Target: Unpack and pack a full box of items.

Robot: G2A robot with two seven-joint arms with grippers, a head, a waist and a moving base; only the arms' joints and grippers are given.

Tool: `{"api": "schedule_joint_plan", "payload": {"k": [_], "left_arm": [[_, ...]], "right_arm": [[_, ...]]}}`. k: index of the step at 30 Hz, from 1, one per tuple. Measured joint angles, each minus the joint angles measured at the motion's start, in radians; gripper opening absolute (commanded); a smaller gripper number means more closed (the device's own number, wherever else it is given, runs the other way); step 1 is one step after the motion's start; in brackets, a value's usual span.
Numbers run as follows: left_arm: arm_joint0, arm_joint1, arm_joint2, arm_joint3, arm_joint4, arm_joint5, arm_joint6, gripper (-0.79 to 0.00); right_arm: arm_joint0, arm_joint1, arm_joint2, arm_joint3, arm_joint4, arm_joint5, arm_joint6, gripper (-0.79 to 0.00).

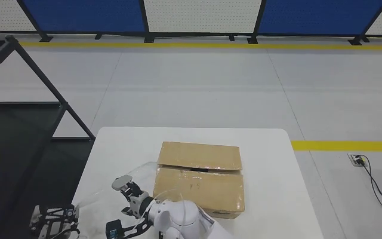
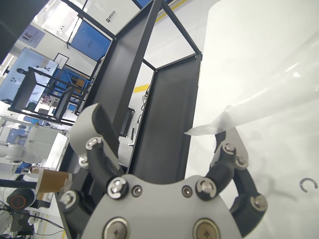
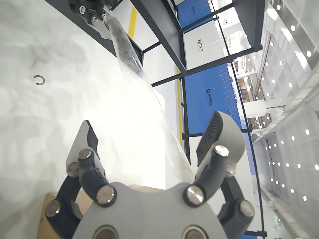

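Cardboard box (image 1: 200, 179): sitting mid-worktop (image 1: 268, 155).
Clear plastic film (image 2: 249, 115): stretching at 8 o'clock from box, end catching on one finger of left tool (image 2: 162, 123), fingers spread.
Right tool (image 3: 152, 123): spread, straddling film, probably readying grip.

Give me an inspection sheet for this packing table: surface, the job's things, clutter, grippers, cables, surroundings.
Surface: white table, rounded corners.
Job's things: cardboard box mid-table, flaps folded shut; clear strip, likely tape, running from near the box to the left gripper.
Clutter: small open metal ring lying on the table.
Grippers: left gripper jaws open, strip end clinging to one jaw; right gripper jaws open, strip passing between them.
Cables: cable at a floor socket.
Surroundings: black rack, partitions, yellow floor lines.
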Motion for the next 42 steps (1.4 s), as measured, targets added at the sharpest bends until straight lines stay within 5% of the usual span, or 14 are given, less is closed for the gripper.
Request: {"api": "schedule_joint_plan", "payload": {"k": [5, 7, 10, 20, 28, 42], "left_arm": [[-0.001, 0.001, 0.0, -0.003, -0.011, -0.015, -0.015, 0.0], [0.0, 0.002, -0.002, -0.005, -0.016, -0.022, -0.015, 0.0], [0.003, 0.003, -0.003, -0.007, -0.018, -0.025, -0.017, 0.0], [0.01, 0.005, -0.005, -0.014, -0.035, -0.037, -0.008, 0.0], [0.009, 0.007, -0.006, -0.015, -0.036, -0.036, -0.006, 0.0], [-0.025, 0.008, -0.023, 0.01, -0.084, 0.003, -0.056, 0.0]], "right_arm": [[-0.005, -0.014, -0.032, 0.017, -0.038, 0.117, 0.079, -0.046], [-0.002, -0.019, -0.041, 0.028, -0.056, 0.152, 0.103, -0.394], [0.009, -0.029, -0.056, 0.048, -0.076, 0.187, 0.137, -0.511], [0.069, -0.07, -0.1, 0.134, -0.108, 0.206, 0.23, -0.557], [0.092, -0.093, -0.112, 0.177, -0.111, 0.222, 0.242, -0.785], [0.099, -0.119, -0.078, 0.202, -0.072, 0.274, 0.255, -0.785]]}}
